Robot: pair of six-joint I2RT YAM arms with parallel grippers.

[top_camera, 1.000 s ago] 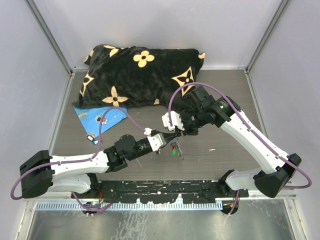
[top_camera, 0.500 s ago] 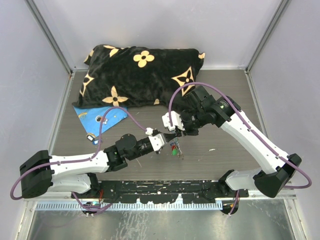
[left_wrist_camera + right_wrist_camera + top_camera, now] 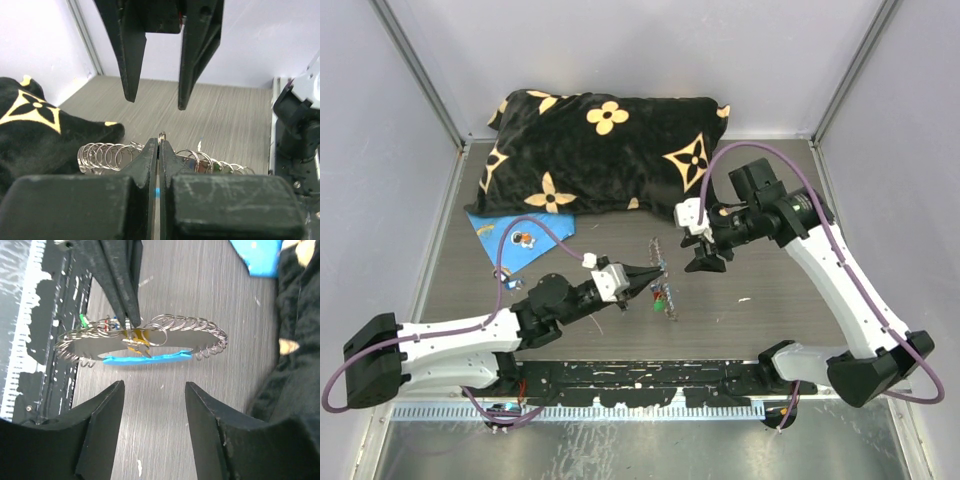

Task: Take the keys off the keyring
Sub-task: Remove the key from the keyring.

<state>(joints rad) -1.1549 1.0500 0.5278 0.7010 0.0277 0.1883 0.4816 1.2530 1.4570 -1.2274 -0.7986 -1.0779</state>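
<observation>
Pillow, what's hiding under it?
A blue sheet pokes out at the front left edge of the pillow. The pillow covers the rest, so you can't tell how far the sheet goes under or whether anything else is there.

Note that the right gripper (image 3: 706, 262) has opened and pulled back from the keyring (image 3: 655, 250), toward the right of the top frame. The left gripper (image 3: 650, 271) has closed fully, pinching the keyring. The left arm has shifted toward the lower left. The keyring is now exposed at centre frame.
</observation>
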